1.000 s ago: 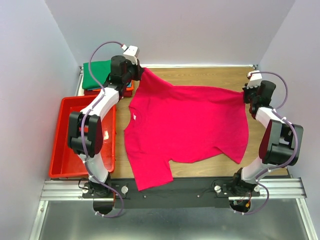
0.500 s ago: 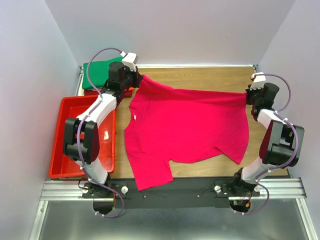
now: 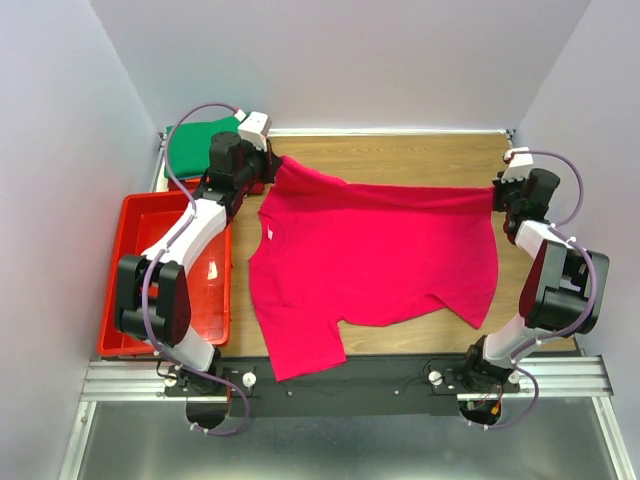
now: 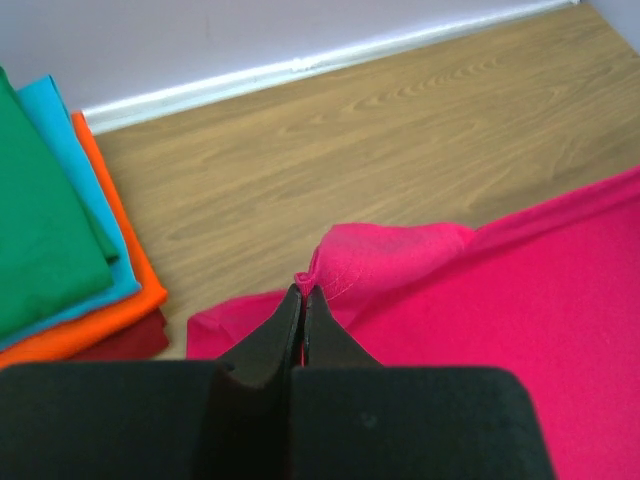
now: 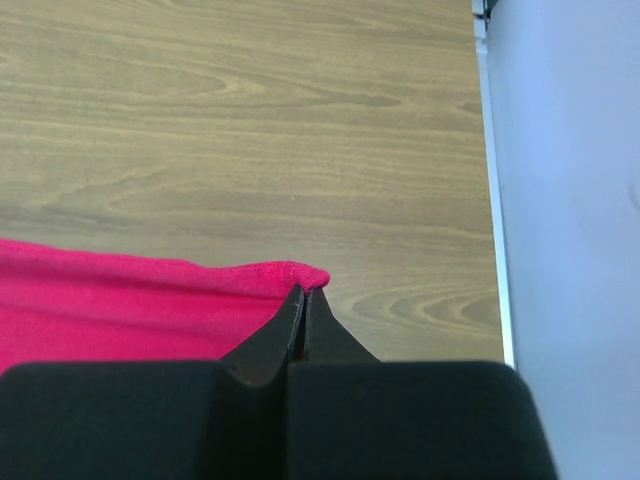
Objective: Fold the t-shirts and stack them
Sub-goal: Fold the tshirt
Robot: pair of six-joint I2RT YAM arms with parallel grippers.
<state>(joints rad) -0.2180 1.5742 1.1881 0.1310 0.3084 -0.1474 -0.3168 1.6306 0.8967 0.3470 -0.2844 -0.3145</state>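
Observation:
A magenta-pink t-shirt [image 3: 375, 255] lies spread on the wooden table, neck to the left, its far edge pulled taut. My left gripper [image 3: 270, 160] is shut on the shirt's far left sleeve [image 4: 385, 255], its jaws pinching the hem. My right gripper [image 3: 497, 196] is shut on the shirt's far right corner [image 5: 290, 275]. A stack of folded shirts sits at the far left, green [image 3: 195, 145] on top. In the left wrist view it shows green [image 4: 40, 230], teal-blue [image 4: 95, 245], orange [image 4: 120, 300] and dark red [image 4: 135, 340] layers.
A red plastic tray [image 3: 125, 280] lies left of the table. The table's far edge meets the back wall [image 4: 300, 65]. The right wall [image 5: 570, 180] stands close to my right gripper. Bare wood [image 3: 400, 155] shows beyond the shirt.
The left gripper has pulled the shirt's far edge slightly toward the near side. The right one barely moved. The edge is now straighter.

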